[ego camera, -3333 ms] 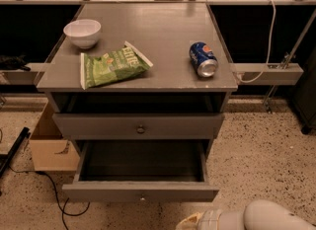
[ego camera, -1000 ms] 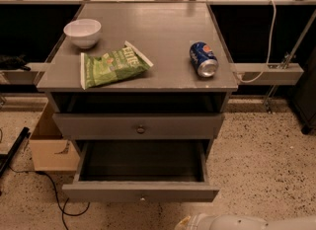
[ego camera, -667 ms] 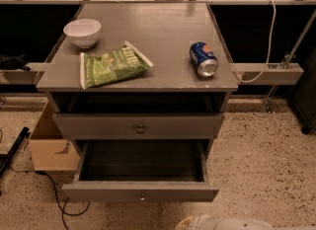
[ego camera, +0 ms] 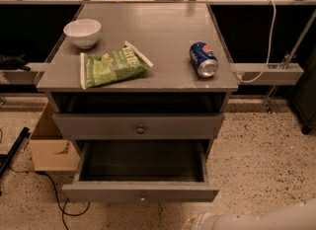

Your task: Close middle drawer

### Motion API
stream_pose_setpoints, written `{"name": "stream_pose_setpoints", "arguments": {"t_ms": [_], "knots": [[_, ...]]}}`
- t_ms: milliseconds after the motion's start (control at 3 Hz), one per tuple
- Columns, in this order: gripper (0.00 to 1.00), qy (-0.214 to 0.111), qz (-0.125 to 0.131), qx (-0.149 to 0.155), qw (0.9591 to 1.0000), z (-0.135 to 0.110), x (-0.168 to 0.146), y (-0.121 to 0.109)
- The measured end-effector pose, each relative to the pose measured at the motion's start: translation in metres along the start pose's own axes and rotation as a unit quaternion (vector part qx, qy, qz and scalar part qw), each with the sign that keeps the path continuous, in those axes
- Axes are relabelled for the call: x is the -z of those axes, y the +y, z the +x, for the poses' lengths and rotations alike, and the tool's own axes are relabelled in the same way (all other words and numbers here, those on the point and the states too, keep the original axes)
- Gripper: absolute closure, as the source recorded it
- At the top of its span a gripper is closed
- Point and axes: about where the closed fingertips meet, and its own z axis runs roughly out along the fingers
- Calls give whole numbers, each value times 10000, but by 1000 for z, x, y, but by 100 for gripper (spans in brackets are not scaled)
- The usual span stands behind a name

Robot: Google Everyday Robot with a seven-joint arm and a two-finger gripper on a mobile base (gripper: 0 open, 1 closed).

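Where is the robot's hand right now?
The gripper is at the bottom edge of the camera view, right of centre, just in front of the pulled-out middle drawer.

The tabletop (ego camera: 163,24) carries three things: one bowl (ego camera: 82,31), one bag of crisps (ego camera: 112,65) and one drink can (ego camera: 203,58). Two drawers show below it: one upper drawer (ego camera: 98,125) and one middle drawer (ego camera: 98,193). One cardboard box (ego camera: 49,147) sits on the floor. One white cable (ego camera: 270,36) hangs at the right. One end effector (ego camera: 195,222) shows at the bottom edge, in front of the drawers.
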Motion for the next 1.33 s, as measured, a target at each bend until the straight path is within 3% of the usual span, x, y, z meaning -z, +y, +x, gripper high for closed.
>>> {"name": "stream_pose_setpoints", "arguments": {"t_ms": [667,1000,1333], "knots": [[100,-115,-10,76,9999,-7,5,-1],[100,-177,-31,-47,9998,-3,5,-11],[100,34,127,-254,9996,12,-4,-40]]}}
